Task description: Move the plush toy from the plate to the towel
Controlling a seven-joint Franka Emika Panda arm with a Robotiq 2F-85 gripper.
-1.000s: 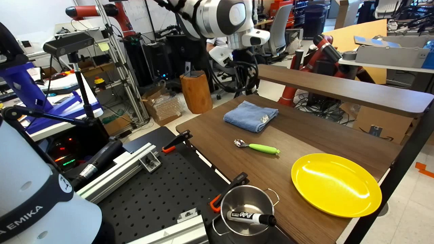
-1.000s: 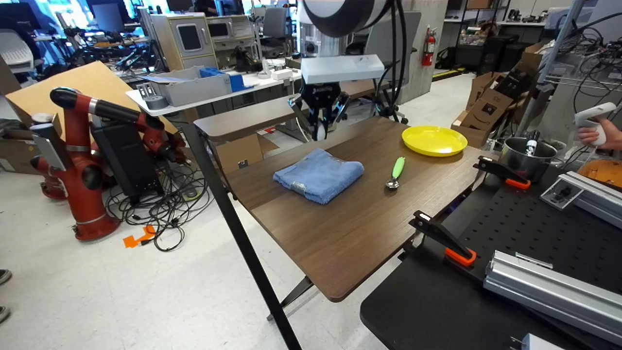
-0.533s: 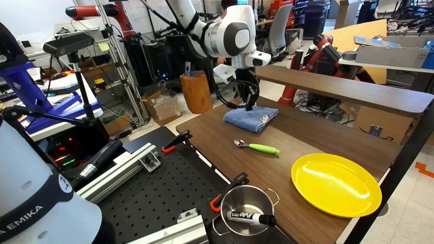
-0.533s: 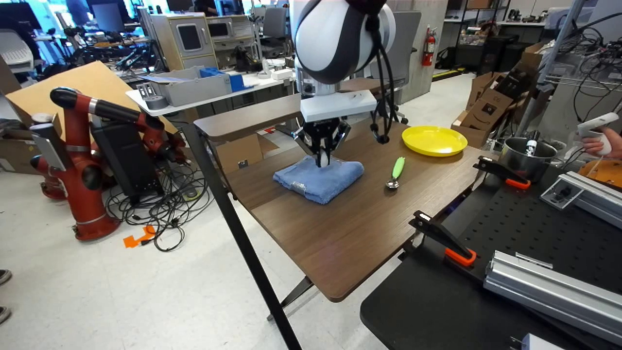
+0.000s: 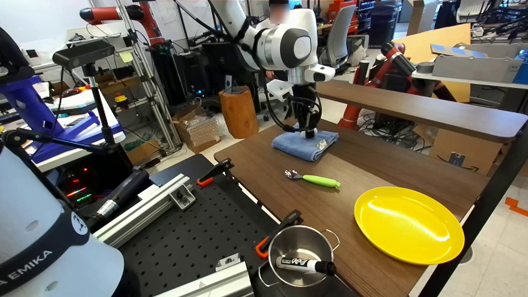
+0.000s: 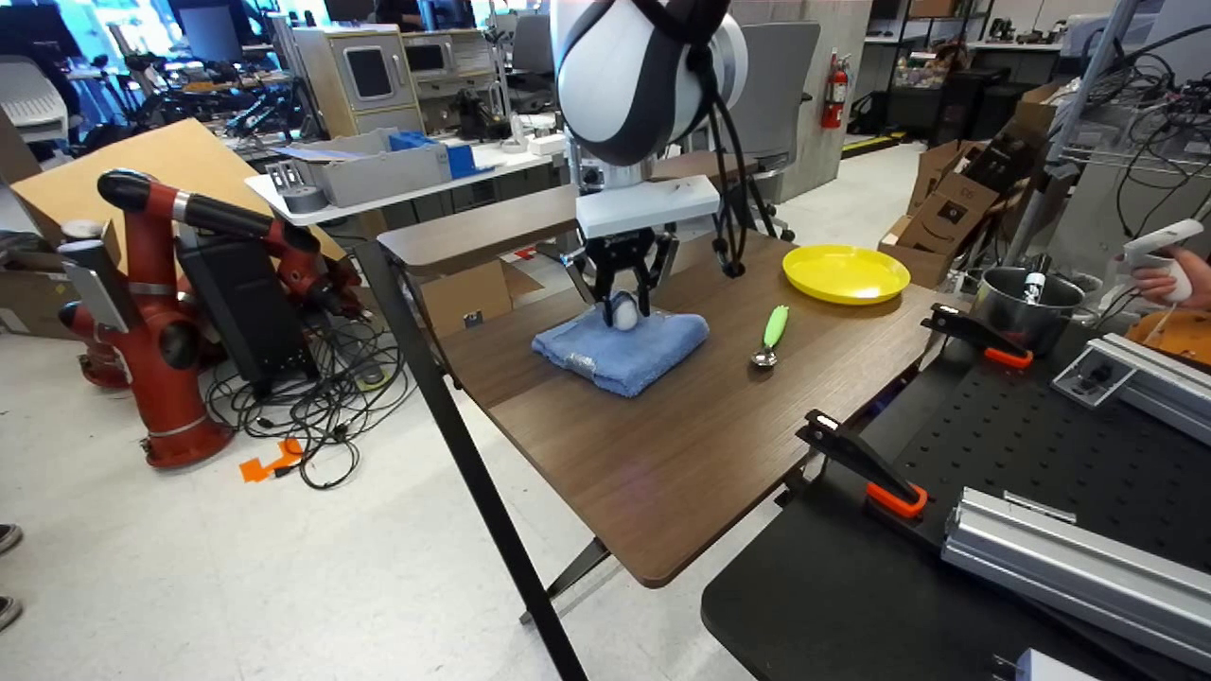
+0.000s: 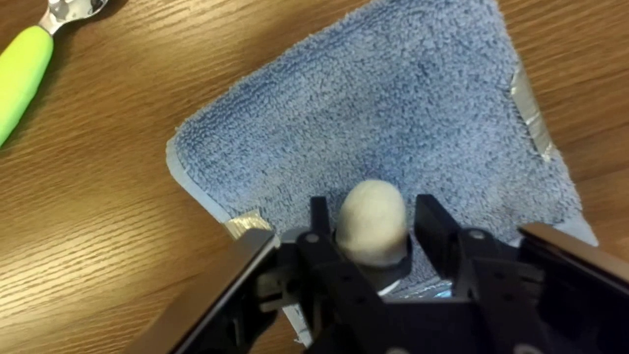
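Plush toy (image 7: 372, 226) on the towel (image 7: 314, 132), between the jaws of your gripper (image 7: 374, 211). They're spread slightly wider than it, gap showing on one side; contact on the other, can't tell. Yellow plate (image 5: 406, 222) well apart.

- We were in what looked like a robotics lab.
- We saw red robots (image 6: 173, 388) in both exterior views, and a white arm (image 5: 95, 264) lettered EMIKA.
- We noted a camera (image 5: 82, 54) on a stand (image 5: 99, 103) in an exterior view.
- Beside the table (image 6: 691, 482) we had a holed black board (image 5: 198, 235) with metal rails (image 6: 1069, 569) and clamps (image 6: 856, 459).
- We found cables (image 6: 307, 407) tangled on the floor (image 6: 312, 577).
- Behind, we made out monitors (image 6: 210, 34) and an office chair (image 5: 341, 37).
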